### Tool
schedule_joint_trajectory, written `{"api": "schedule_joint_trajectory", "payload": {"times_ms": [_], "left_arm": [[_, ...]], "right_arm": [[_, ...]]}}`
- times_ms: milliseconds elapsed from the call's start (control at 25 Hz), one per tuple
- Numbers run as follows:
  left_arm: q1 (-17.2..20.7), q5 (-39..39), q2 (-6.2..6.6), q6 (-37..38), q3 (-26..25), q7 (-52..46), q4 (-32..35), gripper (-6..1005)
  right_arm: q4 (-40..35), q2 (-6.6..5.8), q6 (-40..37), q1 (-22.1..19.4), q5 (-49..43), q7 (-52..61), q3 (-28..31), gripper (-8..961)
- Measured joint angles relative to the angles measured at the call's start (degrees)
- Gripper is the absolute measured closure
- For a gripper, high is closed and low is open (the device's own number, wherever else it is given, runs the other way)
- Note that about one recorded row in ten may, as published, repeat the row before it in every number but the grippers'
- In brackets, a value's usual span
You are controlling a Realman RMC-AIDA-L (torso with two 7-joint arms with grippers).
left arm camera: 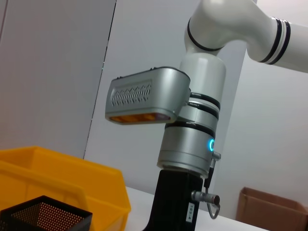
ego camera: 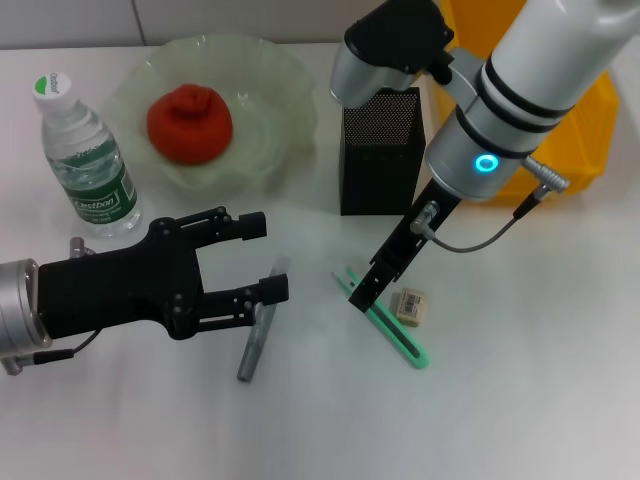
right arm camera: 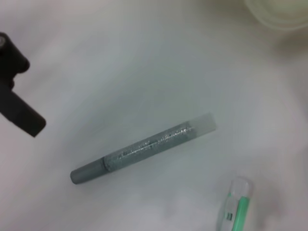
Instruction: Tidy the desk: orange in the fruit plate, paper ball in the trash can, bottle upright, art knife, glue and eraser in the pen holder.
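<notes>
The orange (ego camera: pixel 190 122) lies in the fruit plate (ego camera: pixel 275 95) at the back left. Beside the plate, the bottle (ego camera: pixel 85 160) stands upright. My left gripper (ego camera: pixel 265 258) is open over the desk (ego camera: pixel 520 400), one fingertip above the grey glue (ego camera: pixel 256 335), which also shows in the right wrist view (right arm camera: pixel 144 147). My right gripper (ego camera: pixel 365 292) points down at the far end of the green art knife (ego camera: pixel 398 332). The eraser (ego camera: pixel 410 305) lies just right of it. Behind them stands the pen holder (ego camera: pixel 380 150). The paper ball is out of view.
The yellow trash can (ego camera: pixel 575 130) sits at the back right, behind my right arm, and shows in the left wrist view (left arm camera: pixel 72 183) beside the pen holder (left arm camera: pixel 43 214). White desk stretches along the front.
</notes>
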Motion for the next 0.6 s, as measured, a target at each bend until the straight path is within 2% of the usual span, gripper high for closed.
{"api": "schedule_joint_trajectory", "payload": {"times_ms": [520, 600], "left_arm": [[0.26, 0.0, -0.01, -0.37, 0.04, 0.02, -0.72, 231], [0.27, 0.0, -0.01, -0.41, 0.04, 0.02, -0.8, 232]], "right_arm": [[3.3, -0.03, 3.41, -0.04, 2.61, -0.03, -3.57, 211], [3.78, -0.04, 4.05, -0.12, 3.55, -0.03, -4.33, 275]]}}
